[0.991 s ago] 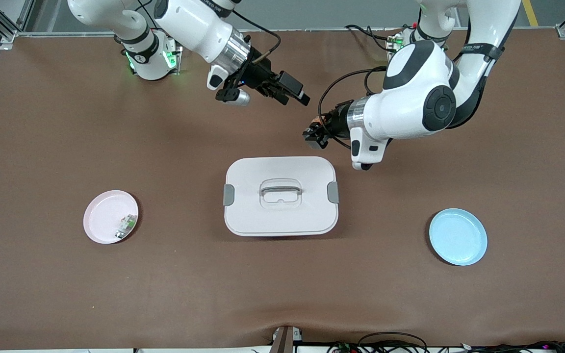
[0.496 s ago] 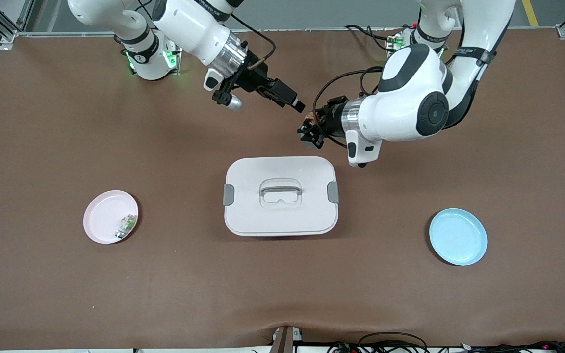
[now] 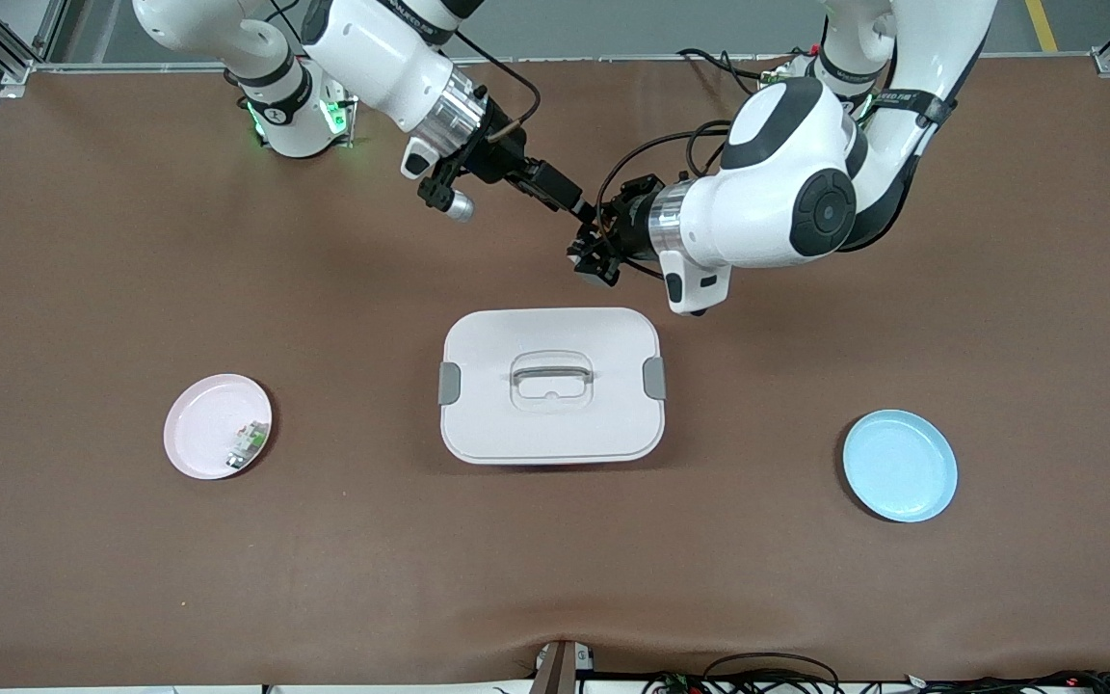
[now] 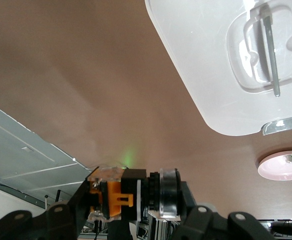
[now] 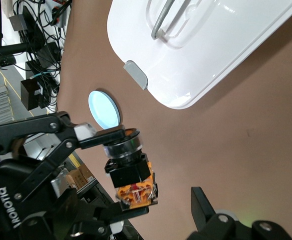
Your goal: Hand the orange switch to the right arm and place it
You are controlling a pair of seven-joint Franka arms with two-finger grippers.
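Note:
The orange switch (image 4: 128, 195), a small black cylinder with an orange body, is gripped in my left gripper (image 3: 594, 258), held in the air above the table just past the white box's edge farthest from the front camera. It also shows in the right wrist view (image 5: 132, 172), clamped between the left gripper's fingers. My right gripper (image 3: 581, 205) is open and reaches in right beside it. One of its fingers (image 5: 205, 207) stands apart from the switch with a gap; its other finger is hidden.
A white lidded box (image 3: 551, 386) with a handle sits mid-table. A pink plate (image 3: 203, 414) holding a white-and-green part (image 3: 248, 442) lies toward the right arm's end. A blue plate (image 3: 899, 466) lies toward the left arm's end.
My left gripper has carried the switch toward the right arm's end and upward in the front view. It has closed in on my right gripper, so the two now meet.

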